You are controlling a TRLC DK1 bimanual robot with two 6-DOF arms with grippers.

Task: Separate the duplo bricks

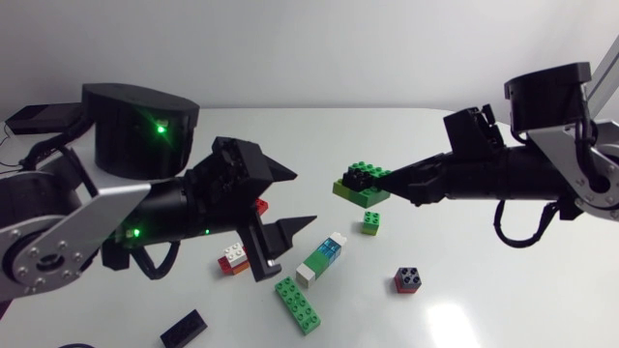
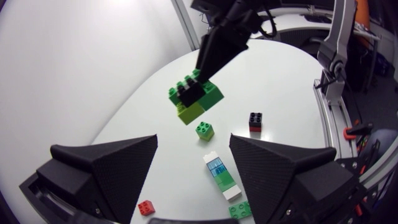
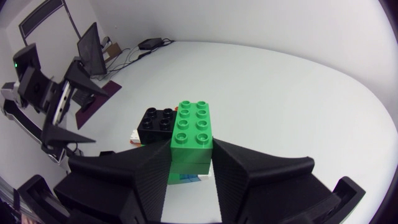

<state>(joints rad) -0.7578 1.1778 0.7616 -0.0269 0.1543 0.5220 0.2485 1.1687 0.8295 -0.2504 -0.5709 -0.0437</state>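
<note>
Duplo stack point(image 1: 360, 186), green bricks w/ a black brick point(image 3: 158, 120) at one end, hangs clear of the surface point(image 1: 290, 126). It's clamped from two sides in the right tool point(image 3: 191, 154). Left tool point(image 1: 305, 199) is spread wide w/ nothing in it, apart from the stack on the side away from the right arm.

Best approach, imo: bring the left tool level w/ the stack and close on the black brick or the bottom layer, not the part the right tool grips. Then tilt and peel rather than pull straight.

Hard to see: the right tool's fingers cover part of the stack, so the brick count is unclear.
</note>
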